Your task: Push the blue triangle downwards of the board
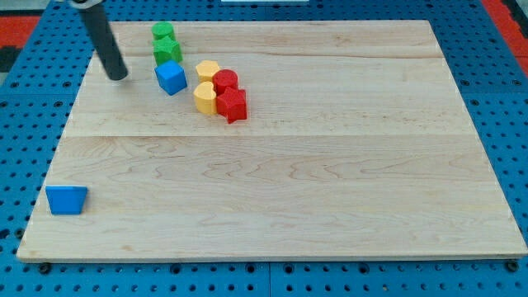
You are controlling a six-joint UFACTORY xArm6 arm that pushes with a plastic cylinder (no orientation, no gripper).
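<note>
The blue triangle (66, 200) lies near the board's lower left corner, close to the left edge. My tip (118, 76) rests on the board at the upper left, far above the blue triangle and a little to its right. The tip stands just left of a blue cube (171, 77), with a gap between them.
Two green blocks (165, 43) sit above the blue cube. Two yellow blocks (205, 84) and two red blocks (230, 94) cluster right of it. The wooden board (330, 165) lies on a blue pegboard table.
</note>
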